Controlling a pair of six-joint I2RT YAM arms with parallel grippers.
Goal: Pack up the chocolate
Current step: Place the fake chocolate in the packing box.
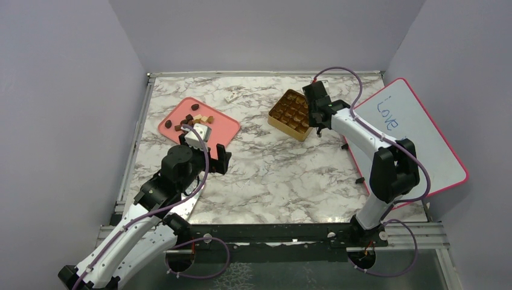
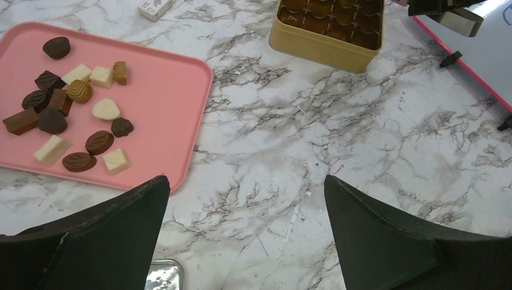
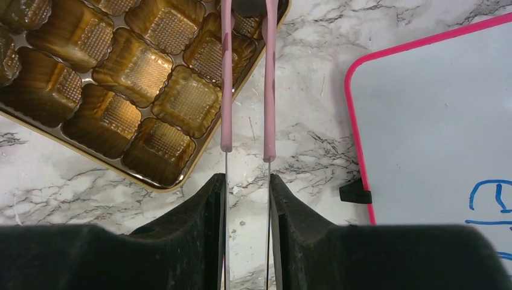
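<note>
Overhead view of a marble table (image 2: pixel 302 139) with two robot arms. At about 10 o'clock from the table's centre sat a pink tray (image 2: pixel 163 90). All the chocolate (image 2: pixel 80 90) that could be seen lay loose on it, dark brown, tan and cream pieces clustered toward its far-left part. At about 1 o'clock stood a square gold box (image 2: pixel 320 51); the compartments in view were empty. A whiteboard (image 1: pixel 410 139) with a pink border lay at 3 o'clock.

The left gripper (image 2: pixel 246 181) hung above bare marble just beside the tray's near right corner, its fingers spread wide and holding nothing.

The right gripper (image 3: pixel 246 178) was over the box's right edge, its fingers clamped on pink tweezers (image 3: pixel 226 90) that pointed toward 12 o'clock. The tweezer arms ran parallel with a narrow gap. A dark rounded shape sat between their tips, cut off by the frame edge; whether it was a chocolate could not be told.
</note>
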